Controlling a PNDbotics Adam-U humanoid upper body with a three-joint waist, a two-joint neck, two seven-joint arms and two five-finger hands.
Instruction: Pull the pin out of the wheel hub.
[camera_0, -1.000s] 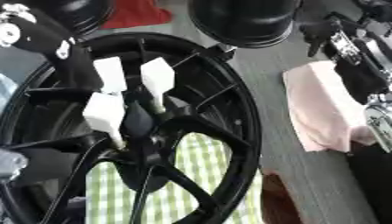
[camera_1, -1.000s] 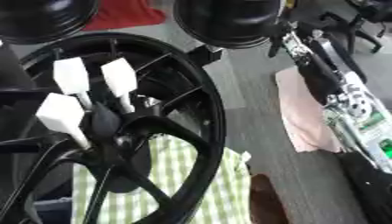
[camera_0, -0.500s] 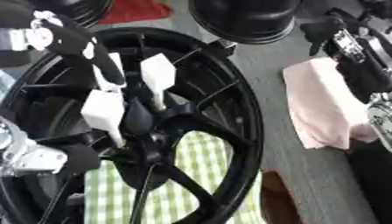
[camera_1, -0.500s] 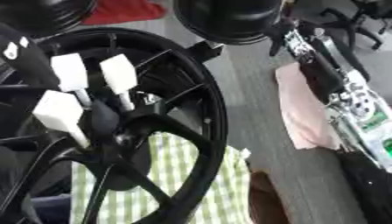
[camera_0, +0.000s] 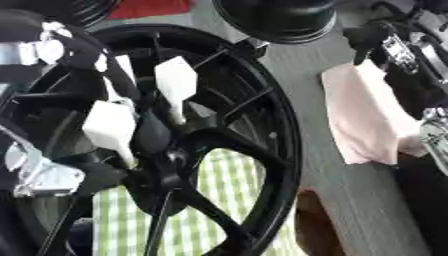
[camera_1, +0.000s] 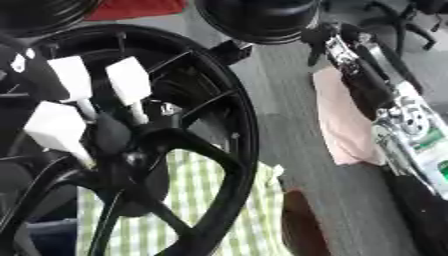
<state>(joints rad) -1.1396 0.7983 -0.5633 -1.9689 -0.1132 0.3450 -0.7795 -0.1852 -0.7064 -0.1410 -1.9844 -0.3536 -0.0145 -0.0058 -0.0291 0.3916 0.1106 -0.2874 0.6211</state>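
A large black wheel hub (camera_0: 219, 150) lies nearly flat and fills the left and centre of both eye views. Nearest the camera, a green and white checked cloth (camera_0: 219, 200) shows through the gaps between the lower spokes. A dark reddish-brown shape (camera_1: 302, 225) lies on the grey floor (camera_0: 367, 200) just to the right of the rim's lower edge.

Three white pins stick into the centre of the hub, each with a thick, cube-shaped top. The lowest pin (camera_0: 109, 127) is at the left, a second pin (camera_1: 72, 80) sits above it, and a third pin (camera_0: 175, 82) stands to their right.

The left hand (camera_0: 52, 45) comes in from the upper left, black with silver and white parts, and lies against the hub right beside the second pin. In the left eye view it covers most of that pin; the right eye view shows the whole pin and only a dark edge of the hand. Whether its fingers are apart or closed on a pin cannot be told. More silver and black arm parts (camera_0: 39, 172) show at the lower left edge, in the left eye view only.

The right arm (camera_1: 385, 110) runs down the right edge over a pale pink cloth (camera_0: 367, 120); the hand itself is in view at the upper right.

Farthest away are a round black object (camera_1: 254, 20) and a red cloth (camera_1: 131, 7).
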